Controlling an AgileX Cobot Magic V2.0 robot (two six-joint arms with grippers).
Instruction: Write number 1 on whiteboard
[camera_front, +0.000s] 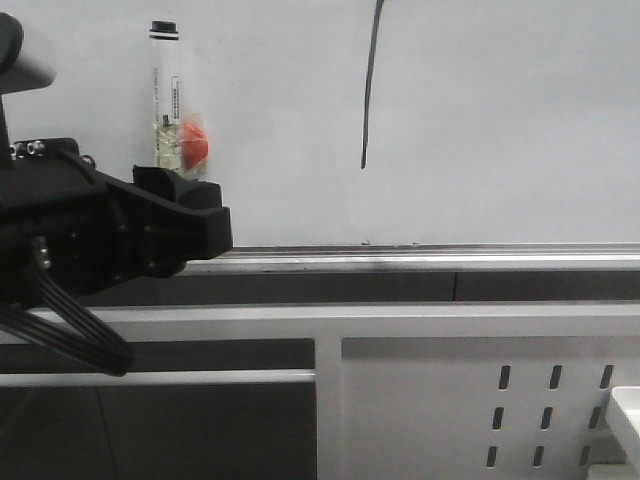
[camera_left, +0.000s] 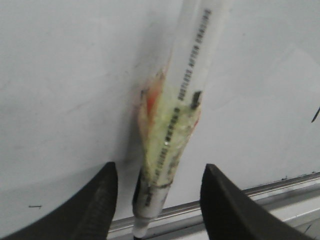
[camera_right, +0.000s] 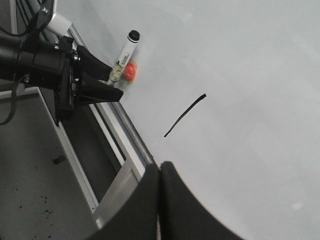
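The whiteboard (camera_front: 500, 120) fills the back, with a silver tray rail (camera_front: 420, 258) along its lower edge. The number 1 (camera_front: 369, 90) is a thin dark slanted stroke on it, also in the right wrist view (camera_right: 185, 115). The white marker pen (camera_front: 164, 90) with a red blob (camera_front: 194, 143) stands upright against the board at the left. My left gripper (camera_front: 180, 185) is open around its lower end. In the left wrist view the pen (camera_left: 185, 100) lies between the spread fingers, with a gap on each side of my left gripper (camera_left: 159, 169). My right gripper (camera_right: 160, 170) is shut and empty, away from the stroke.
Below the rail runs a white metal frame with a perforated slotted panel (camera_front: 550, 400) at the lower right. A white object (camera_front: 625, 410) shows at the right edge. Dark floor (camera_right: 35, 190) lies beneath the frame in the right wrist view.
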